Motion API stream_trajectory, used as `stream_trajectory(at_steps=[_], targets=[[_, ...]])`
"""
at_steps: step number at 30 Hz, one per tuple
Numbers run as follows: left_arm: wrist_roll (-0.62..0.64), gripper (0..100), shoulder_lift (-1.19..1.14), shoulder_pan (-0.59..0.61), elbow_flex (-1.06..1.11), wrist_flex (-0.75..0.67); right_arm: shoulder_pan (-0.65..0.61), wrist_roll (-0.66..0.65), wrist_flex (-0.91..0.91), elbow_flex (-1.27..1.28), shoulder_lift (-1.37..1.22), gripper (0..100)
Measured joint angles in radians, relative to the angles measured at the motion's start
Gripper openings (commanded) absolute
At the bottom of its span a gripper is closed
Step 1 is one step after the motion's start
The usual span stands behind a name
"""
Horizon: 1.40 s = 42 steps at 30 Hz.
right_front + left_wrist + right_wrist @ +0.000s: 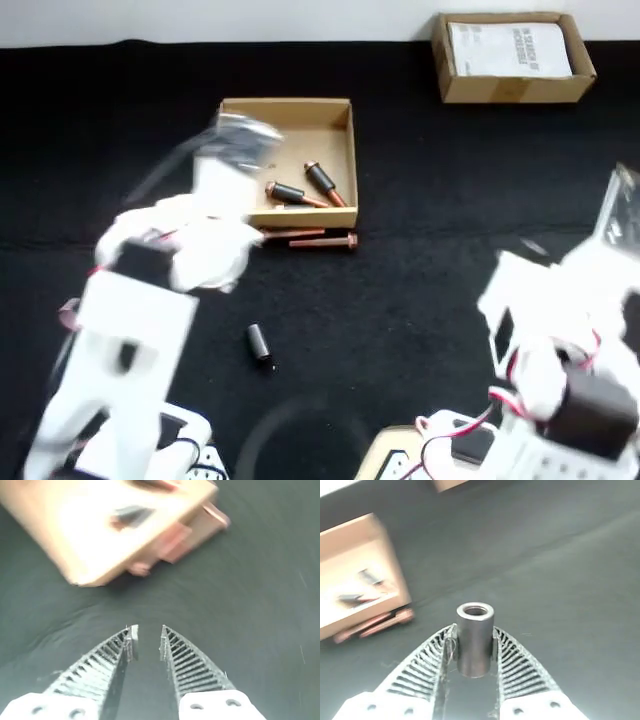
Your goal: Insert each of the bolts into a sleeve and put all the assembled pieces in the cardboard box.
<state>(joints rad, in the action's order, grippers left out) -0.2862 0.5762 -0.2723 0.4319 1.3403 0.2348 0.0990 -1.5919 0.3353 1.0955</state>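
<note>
We have the right gripper (473, 629) pinching a sleeve (475, 647), a short grey metal tube standing upright between the fingers with its open bore facing up, ready to take a bolt. The left gripper (148, 641) is spread a little with nothing between its fingers, and it's pointing toward the near wall of the cardboard box (348, 150).

What matters here is the two copper-coloured bolts (312, 238) on the table (420, 300). They lie side by side against the outside of that near wall, with their long axes running along it. That puts them just ahead of the left claw and well apart from the right one, so we judge the left arm the nearer for the pickup. We'd want its fingers to close across the shank, not along it. The left wrist view is smeared, so we can't say whether the bolts actually touch the wall.

Two assembled pieces (298, 193) are already in the box, and a loose sleeve (259, 342) lies alone nearer the arms.
</note>
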Motion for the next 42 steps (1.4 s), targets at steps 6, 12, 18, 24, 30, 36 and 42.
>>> stream_trajectory(at_steps=[6, 12, 18, 24, 30, 36, 42], targets=[[-0.499, 9, -0.247, -0.244, -0.118, 0.172, 0.278, -0.206, 0.169, 0.41, 0.371, 0.8], [-0.855, 9, -0.446, -0.325, -0.224, 0.183, 0.493, -0.394, 0.358, 0.812, 0.698, 0.8], [-1.053, 9, -0.787, -0.316, -0.506, 0.175, 0.628, -0.463, 0.543, 1.037, 0.707, 0.8], [-1.094, 16, -1.198, -0.27, -0.936, 0.222, 0.654, -0.526, 0.674, 1.149, 0.707, 0.8], [-1.094, 18, -1.508, -0.226, -1.395, 0.371, 0.654, -0.552, 0.76, 1.201, 0.707, 0.8], [-1.094, 18, -1.639, -0.167, -1.622, 0.404, 0.654, -0.554, 0.775, 1.232, 0.707, 0.8], [-1.096, 18, -1.672, -0.163, -1.649, 0.404, 0.655, -0.554, 0.778, 1.234, 0.707, 0.8]])
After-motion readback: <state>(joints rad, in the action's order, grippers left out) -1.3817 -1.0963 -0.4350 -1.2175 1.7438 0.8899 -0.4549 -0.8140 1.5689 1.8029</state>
